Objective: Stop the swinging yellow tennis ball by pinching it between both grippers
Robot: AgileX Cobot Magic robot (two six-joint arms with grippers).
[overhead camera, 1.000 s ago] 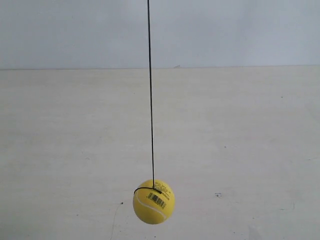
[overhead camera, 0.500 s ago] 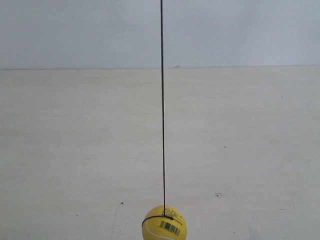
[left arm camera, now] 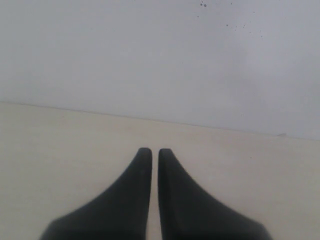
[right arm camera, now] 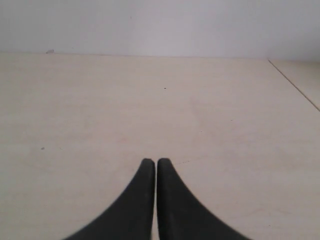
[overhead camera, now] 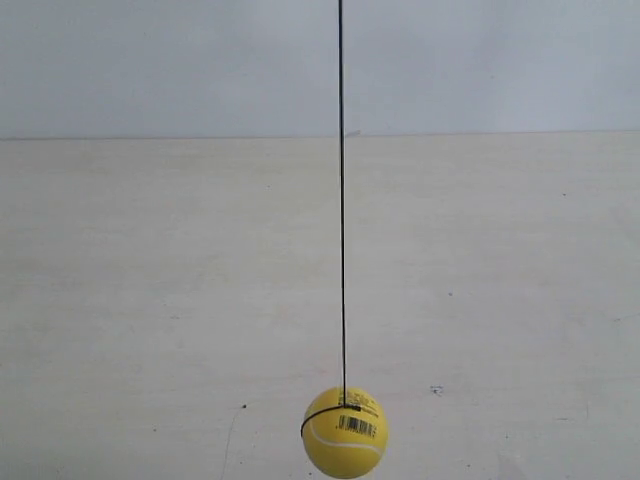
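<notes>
The left gripper (left arm camera: 151, 150) is drawn together, its two black tapered fingers (left arm camera: 131, 190) side by side with only a thin slit of pale surface showing between them, and nothing is held in that slit. It points out low over the cream table (left arm camera: 55, 150) toward the grey-white wall (left arm camera: 150, 60), and the line where table meets wall runs slightly aslant across the left wrist view. The right gripper (right arm camera: 152, 161) is likewise pressed together and holds nothing, its curved black fingers (right arm camera: 175, 200) almost touching at the tips. It aims across a broad stretch of the table, with the wall a narrow band beyond it and a thin dark line (right arm camera: 295, 85) crossing one corner of the tabletop. The ball (overhead camera: 345, 432) shows only in the exterior view, hanging low in the picture a little toward its right, in front of the table and free of any contact. It is bright yellow with a curved white seam, a small barcode sticker (overhead camera: 358, 425) on its upper face and a black loop round its middle. A thin black string (overhead camera: 341, 200) rises almost straight up from its top and out of the picture.
</notes>
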